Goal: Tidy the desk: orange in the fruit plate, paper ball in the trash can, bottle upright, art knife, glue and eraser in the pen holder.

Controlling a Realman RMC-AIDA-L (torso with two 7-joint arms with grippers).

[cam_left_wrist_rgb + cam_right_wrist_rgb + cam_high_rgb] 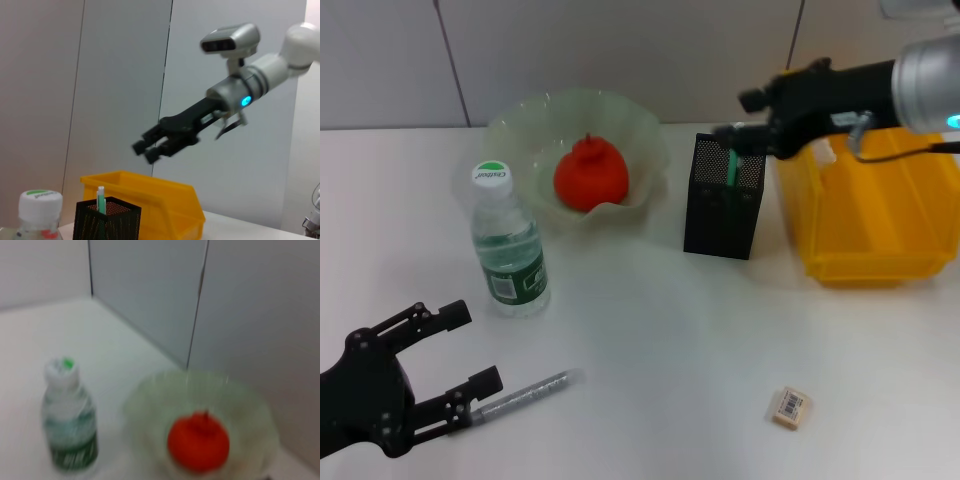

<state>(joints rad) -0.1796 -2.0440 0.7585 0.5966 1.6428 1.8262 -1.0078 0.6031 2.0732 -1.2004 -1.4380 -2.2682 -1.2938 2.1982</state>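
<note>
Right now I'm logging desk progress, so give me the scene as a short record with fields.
orange: in the fruit plate
bottle: upright, in front of the plate
art knife: standing in the pen holder
glue: on the desk, at the left gripper, open
eraser: on the desk
right gripper: above the holder
trash can: beside the holder
</note>
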